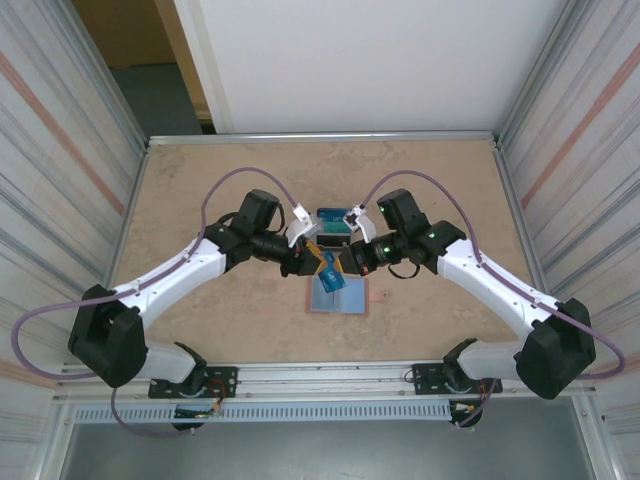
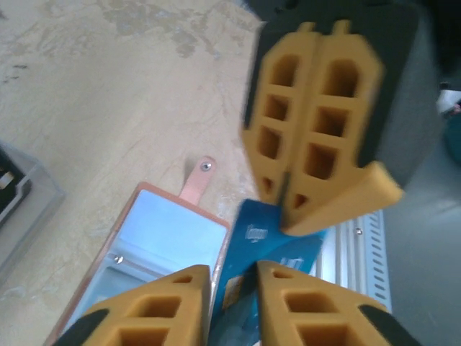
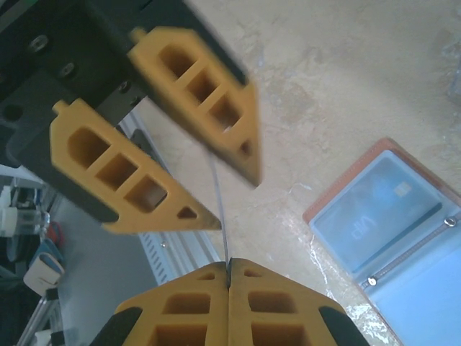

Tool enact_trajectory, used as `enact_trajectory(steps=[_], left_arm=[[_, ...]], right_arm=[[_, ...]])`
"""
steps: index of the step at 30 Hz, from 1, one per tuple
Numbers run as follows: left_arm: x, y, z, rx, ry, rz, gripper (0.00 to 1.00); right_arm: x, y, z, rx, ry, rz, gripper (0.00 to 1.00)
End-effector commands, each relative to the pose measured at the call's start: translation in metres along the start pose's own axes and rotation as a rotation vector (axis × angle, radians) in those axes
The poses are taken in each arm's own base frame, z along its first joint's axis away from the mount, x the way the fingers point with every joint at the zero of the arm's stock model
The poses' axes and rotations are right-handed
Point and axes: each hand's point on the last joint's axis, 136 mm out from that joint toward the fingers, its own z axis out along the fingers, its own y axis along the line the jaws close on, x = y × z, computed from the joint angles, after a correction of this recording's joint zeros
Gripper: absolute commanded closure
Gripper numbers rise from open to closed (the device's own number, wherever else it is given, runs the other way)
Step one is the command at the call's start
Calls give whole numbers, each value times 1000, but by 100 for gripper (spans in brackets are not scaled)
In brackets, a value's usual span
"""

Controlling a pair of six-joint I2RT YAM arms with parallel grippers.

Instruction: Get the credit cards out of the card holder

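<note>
Credit card point(image 2: 263, 241) is pinched at its 12 o'clock end, in the left wrist view, by the right hand point(image 3: 229, 268). The left hand point(image 2: 234, 270) straddles its 6 o'clock end, fingers narrowly apart. Card holder point(image 1: 338, 298) lies open on the tabletop point(image 1: 220, 180), 6 o'clock of both.

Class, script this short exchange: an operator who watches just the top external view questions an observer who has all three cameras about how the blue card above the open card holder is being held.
Operator: Which arm actually grips the blue card?
Observer: The right gripper; its wrist view shows both fingers pressed shut on the card's edge.
Operator: And the left gripper?
Observer: Open; its fingers stand apart on either side of the card.
Operator: Does the card holder have more inside?
Observer: Yes; the right wrist view shows a second card, with a chip, inside a translucent pocket.
</note>
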Motion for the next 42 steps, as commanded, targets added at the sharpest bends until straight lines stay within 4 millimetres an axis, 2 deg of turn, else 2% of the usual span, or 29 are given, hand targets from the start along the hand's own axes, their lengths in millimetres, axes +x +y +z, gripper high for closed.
enact_trajectory(steps=[1,3,5,10,16,17,19,23,28,33,38,42], left_arm=[[-11,-14,2,91,-25,9,91],[-15,-17,1,110,-39,8,100],[-17,-20,-1,116,-51,8,100],[-25,-20,-10,57,-108,12,100],[-45,-8,-38,-143,-315,-20,100],[-50,-8,-43,-159,-360,-35,100],[-60,-8,-54,-182,-465,-67,100],[-67,-6,-70,-196,-617,-139,100],[-75,-9,-84,-169,-747,-193,100],[-85,-16,-95,-118,-833,-225,100],[-89,-18,-97,-83,-862,-251,100],[-89,-18,-93,-62,-854,-257,100]], right_arm=[[-12,22,-7,-67,-44,-73,100],[-15,20,-7,-56,-54,-74,100],[-18,16,-10,-32,-74,-71,99],[-31,4,-27,18,-192,-39,69],[-49,-6,-59,100,-455,-4,52],[-50,-9,-59,101,-483,11,47],[-52,-4,-71,85,-572,16,43],[-52,3,-76,6,-643,40,33],[-54,24,-74,-127,-649,6,30],[-59,38,-68,-204,-636,-31,33],[-65,53,-65,-258,-627,-76,37],[-73,56,-54,-279,-599,-83,42]])
